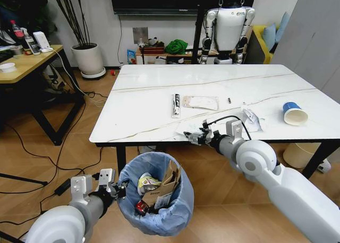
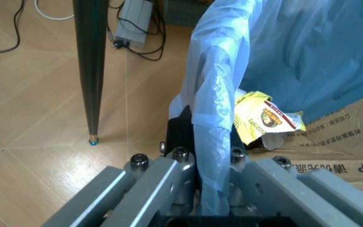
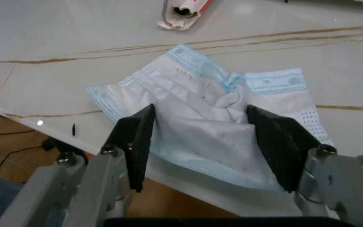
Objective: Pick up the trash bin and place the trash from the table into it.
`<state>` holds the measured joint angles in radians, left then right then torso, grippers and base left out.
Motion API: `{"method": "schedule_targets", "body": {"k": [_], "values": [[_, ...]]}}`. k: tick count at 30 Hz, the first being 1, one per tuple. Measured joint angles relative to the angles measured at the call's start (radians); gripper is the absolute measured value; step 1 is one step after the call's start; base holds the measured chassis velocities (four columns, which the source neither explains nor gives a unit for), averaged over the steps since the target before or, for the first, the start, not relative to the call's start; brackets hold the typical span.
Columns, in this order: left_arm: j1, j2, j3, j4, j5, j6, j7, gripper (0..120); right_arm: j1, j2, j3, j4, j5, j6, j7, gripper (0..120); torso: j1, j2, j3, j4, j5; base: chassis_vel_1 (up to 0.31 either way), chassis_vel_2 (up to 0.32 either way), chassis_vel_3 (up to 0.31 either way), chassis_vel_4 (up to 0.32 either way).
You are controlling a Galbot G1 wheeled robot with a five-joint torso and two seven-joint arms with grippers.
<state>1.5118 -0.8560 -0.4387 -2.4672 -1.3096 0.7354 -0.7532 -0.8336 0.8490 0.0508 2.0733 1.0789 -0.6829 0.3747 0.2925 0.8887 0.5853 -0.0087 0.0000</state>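
The trash bin (image 1: 155,203), lined with a crinkly light-blue bag, hangs in front of the table (image 1: 143,112) with my left gripper (image 1: 120,190) shut on its rim (image 2: 208,118). Inside lie torn cardboard (image 1: 170,180), a yellowish wrapper (image 2: 263,118) and a small red piece (image 1: 141,207). My right gripper (image 1: 194,138) is open at the table's front edge, its fingers (image 3: 137,142) on either side of a white and light-blue face mask (image 3: 194,85). More trash lies on the table: a narrow box (image 1: 176,105), a flat wrapper (image 1: 201,102), crumpled white paper (image 1: 249,119) and a blue-and-white cup (image 1: 294,114).
A plain cream bin (image 1: 298,155) stands on the floor under the table's right end. A wooden desk (image 1: 26,63) stands at the left, with cables on the floor beside it. A black table leg (image 2: 90,71) is close to the held bin. Another robot (image 1: 229,27) stands behind the table.
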Motion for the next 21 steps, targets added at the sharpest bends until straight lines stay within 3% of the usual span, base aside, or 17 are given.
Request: {"method": "schedule_targets", "body": {"k": [3,13,15,21], "values": [[0.002,0.001,-0.005,-0.005,-0.002,0.000,0.000,0,-0.002,0.001,-0.002,0.000,-0.014,0.006,0.008,38,0.000,0.000,0.000,0.0001,0.0000,0.000,0.000,0.000,0.000],[0.000,0.007,-0.011,-0.011,-0.003,0.000,0.001,0,-0.014,-0.001,0.006,0.025,-0.021,0.025,0.011,5,0.000,0.000,0.000,0.0001,0.0000,0.000,0.000,0.000,0.000],[0.000,0.009,-0.014,-0.012,-0.004,0.000,0.001,0,-0.010,-0.005,0.013,0.048,-0.014,0.025,0.013,0,0.000,0.000,0.000,0.0001,0.0001,0.000,0.000,0.000,0.000],[-0.002,0.009,-0.013,-0.007,-0.004,0.000,0.000,0,0.011,-0.020,0.028,0.174,0.090,0.027,0.034,0,0.000,0.000,0.000,0.0002,-0.0001,0.000,0.000,0.000,0.000]]}}
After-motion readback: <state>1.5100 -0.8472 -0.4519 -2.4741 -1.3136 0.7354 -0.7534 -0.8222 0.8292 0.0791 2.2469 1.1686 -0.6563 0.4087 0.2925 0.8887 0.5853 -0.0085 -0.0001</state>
